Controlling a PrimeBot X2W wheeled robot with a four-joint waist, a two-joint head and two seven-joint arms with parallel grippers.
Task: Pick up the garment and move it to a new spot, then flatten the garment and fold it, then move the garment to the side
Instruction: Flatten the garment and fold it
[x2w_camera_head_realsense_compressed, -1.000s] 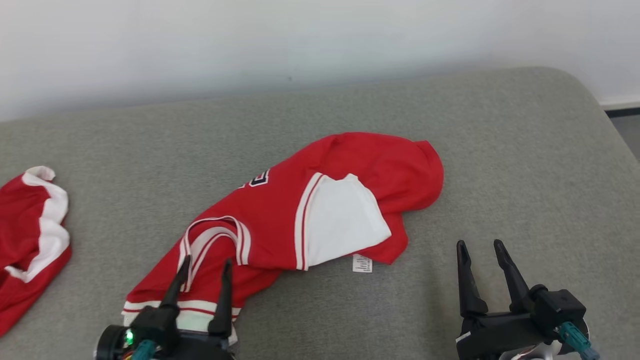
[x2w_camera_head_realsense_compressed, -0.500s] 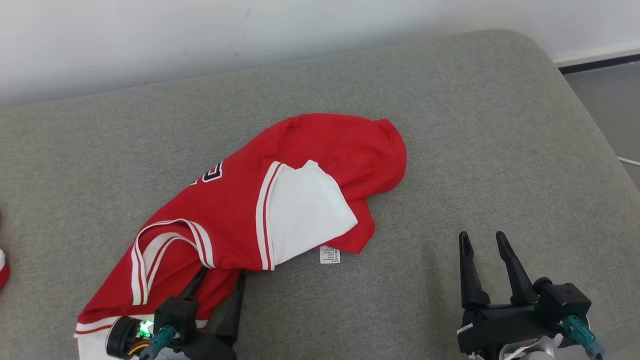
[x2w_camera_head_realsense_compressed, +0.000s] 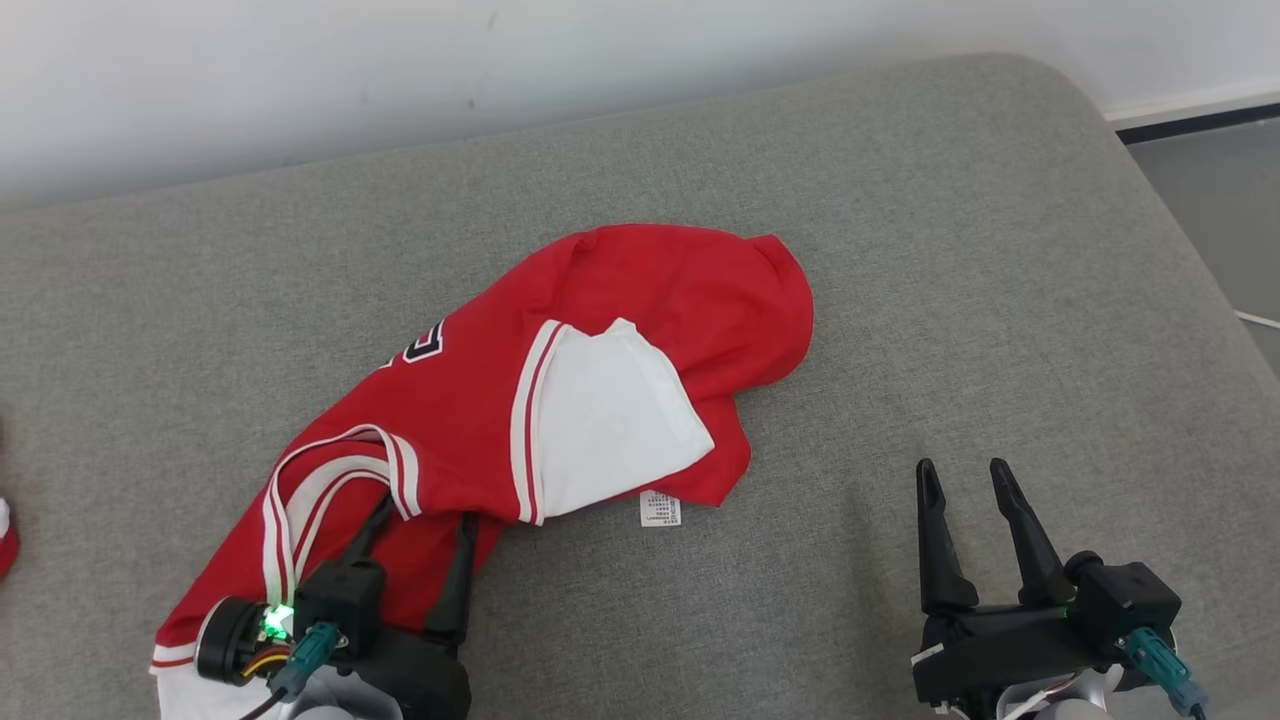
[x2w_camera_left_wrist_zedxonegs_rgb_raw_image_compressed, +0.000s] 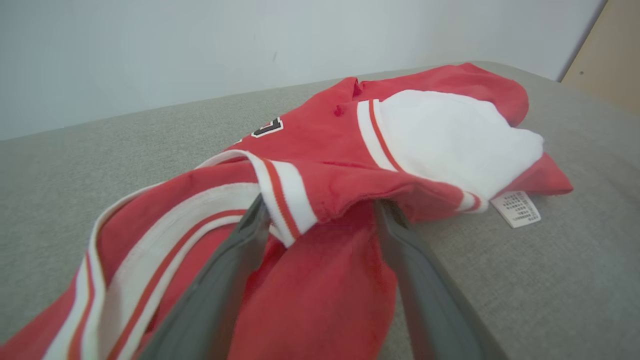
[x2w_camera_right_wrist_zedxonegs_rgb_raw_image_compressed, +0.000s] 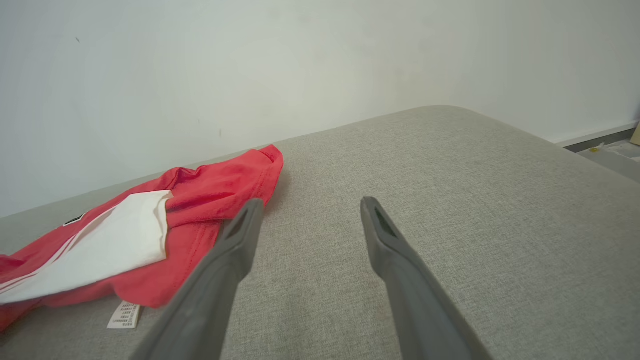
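While the garment (x2w_camera_head_realsense_compressed: 640, 300) lies crumpled on the grey cushion (x2w_camera_head_realsense_compressed: 1000, 250), both claws sit low at the near edge. Garment: red jersey with white-and-red striped trim, running diagonally from the cushion's middle down to the near left. A white panel (x2w_camera_head_realsense_compressed: 610, 430) is folded over its top, and a small label (x2w_camera_head_realsense_compressed: 660, 508) pokes out at the near hem, flat on the cushion. Part of a dark number shows on the red.

Left gripper (x2w_camera_head_realsense_compressed: 425, 515): jaws wide, not closed on anything. Its two fingers (x2w_camera_left_wrist_zedxonegs_rgb_raw_image_compressed: 225, 280) lie on the lower red layer, with a ridge of that cloth between them. The tips are tucked under the striped edge of the fold above, so they are hidden.

Right gripper (x2w_camera_head_realsense_compressed: 961, 470): jaws wide, nothing between them. It hovers over bare cushion, apart from the garment, to the right of the label. From its wrist, the red hem lies just left of its left finger.

Pale wall (x2w_camera_head_realsense_compressed: 400, 60) behind the cushion. Strip of floor (x2w_camera_head_realsense_compressed: 1220, 200) past the far right corner.
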